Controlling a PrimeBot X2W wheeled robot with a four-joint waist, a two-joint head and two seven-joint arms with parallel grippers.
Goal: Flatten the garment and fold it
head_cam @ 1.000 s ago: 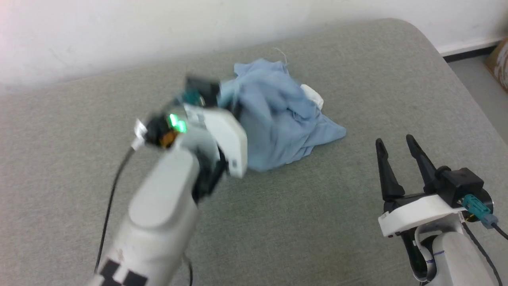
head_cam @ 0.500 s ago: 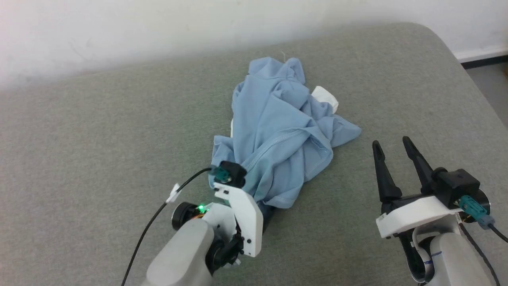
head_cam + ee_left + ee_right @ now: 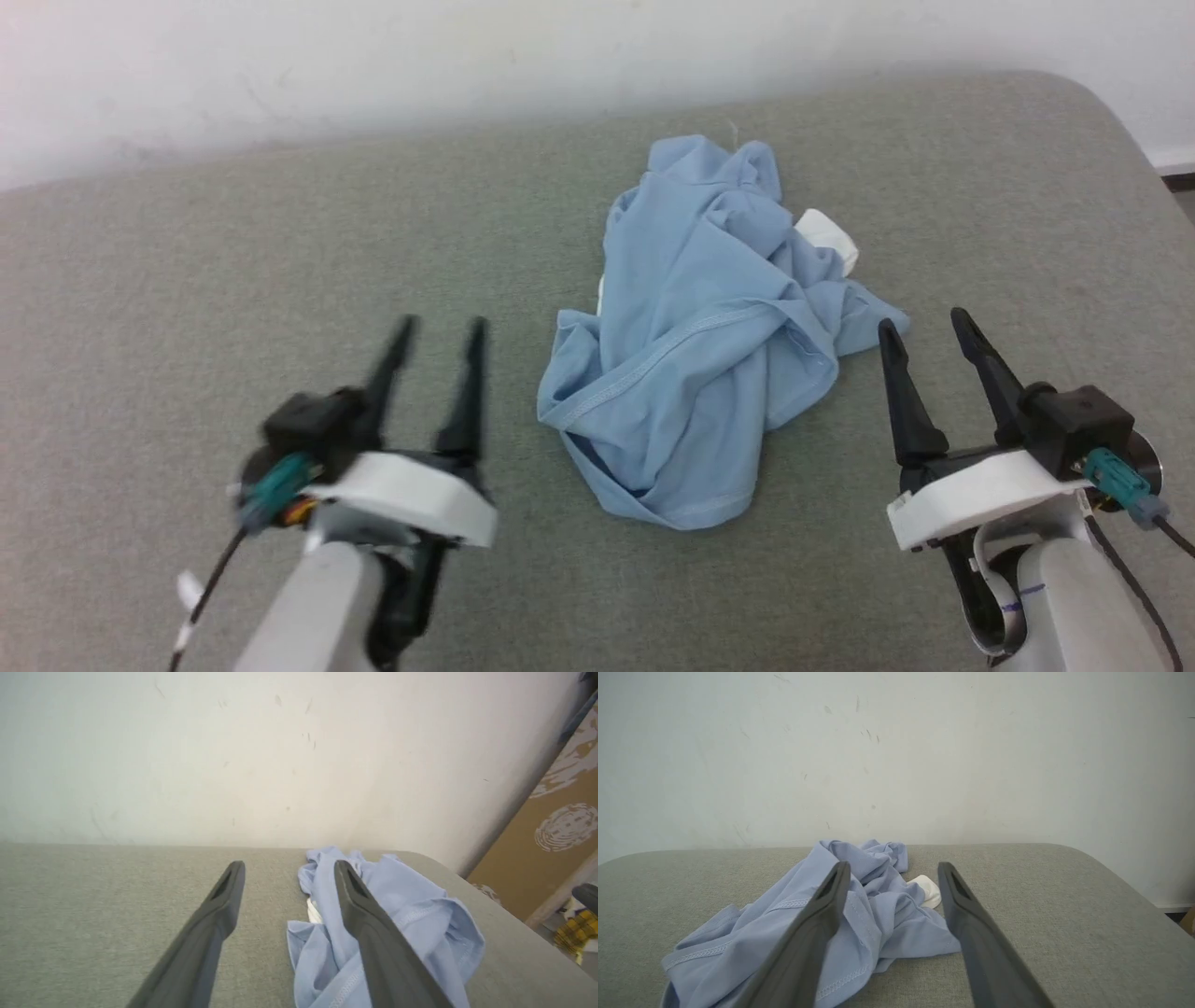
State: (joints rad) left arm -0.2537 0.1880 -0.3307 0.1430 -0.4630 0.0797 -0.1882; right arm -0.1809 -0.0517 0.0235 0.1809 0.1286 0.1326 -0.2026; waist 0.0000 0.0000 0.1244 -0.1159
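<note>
Bright even light, soft faint shadows, wall (image 3: 373,65) washed out, left fingers (image 3: 470,383) seemingly motion-blurred

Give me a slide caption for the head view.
Crumpled light blue garment lies on the grey surface between the open left gripper and open right gripper.

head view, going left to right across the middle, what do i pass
left tool, open → crumpled light blue garment on the grey surface → right tool, open
</note>
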